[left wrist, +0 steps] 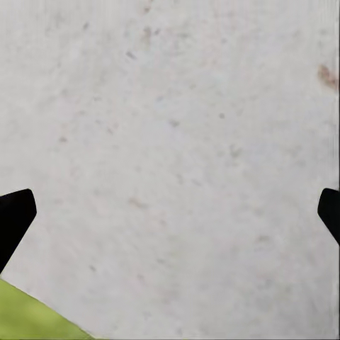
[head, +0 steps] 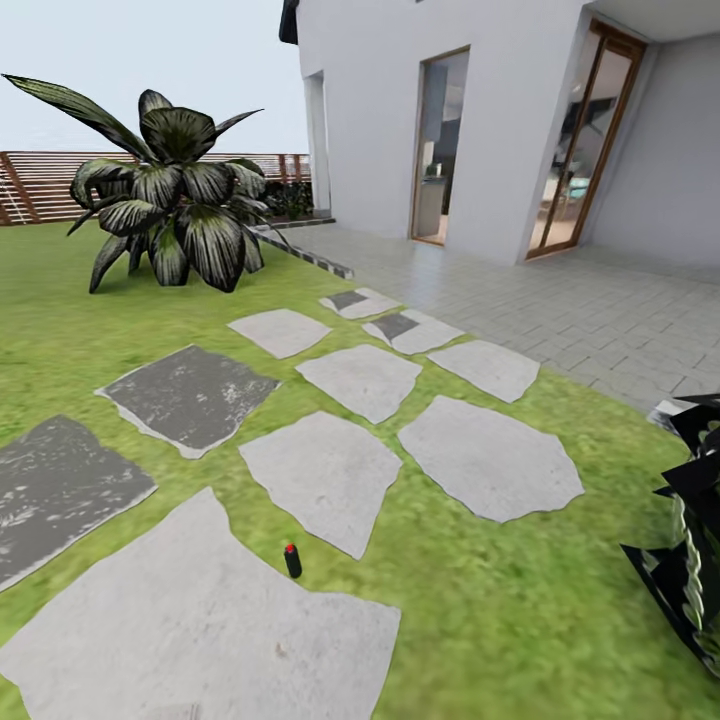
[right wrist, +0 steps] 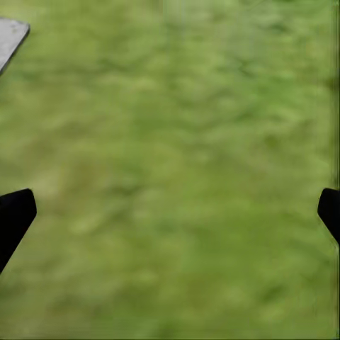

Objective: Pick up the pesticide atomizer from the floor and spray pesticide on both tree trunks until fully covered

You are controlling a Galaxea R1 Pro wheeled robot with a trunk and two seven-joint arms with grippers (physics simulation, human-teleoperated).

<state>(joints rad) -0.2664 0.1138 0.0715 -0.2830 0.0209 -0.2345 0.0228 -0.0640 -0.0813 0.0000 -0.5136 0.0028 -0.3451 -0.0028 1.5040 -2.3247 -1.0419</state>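
A small dark pesticide atomizer (head: 292, 560) with a red cap stands upright on a strip of grass lawn (head: 480, 600) between grey paving slabs, low in the head view. The left gripper (left wrist: 170, 212) is open over a pale stone slab (left wrist: 177, 127), with its dark fingertips (left wrist: 14, 216) wide apart and nothing between them. Above blurry green grass (right wrist: 177, 177) the right gripper (right wrist: 170, 212) is open too, its fingertips (right wrist: 14, 216) empty. The two tall grey-beige trunks are out of view. A brown slat fence (head: 40, 185) closes the garden at the far left.
Several grey stepping slabs (head: 330, 470) cross the lawn. A broad-leaved dark plant (head: 175, 200) stands at the back left, and dark spiky foliage (head: 695, 520) juts in at the right edge. A white house (head: 450, 110) with glass doors and a tiled patio (head: 580, 310) lies behind.
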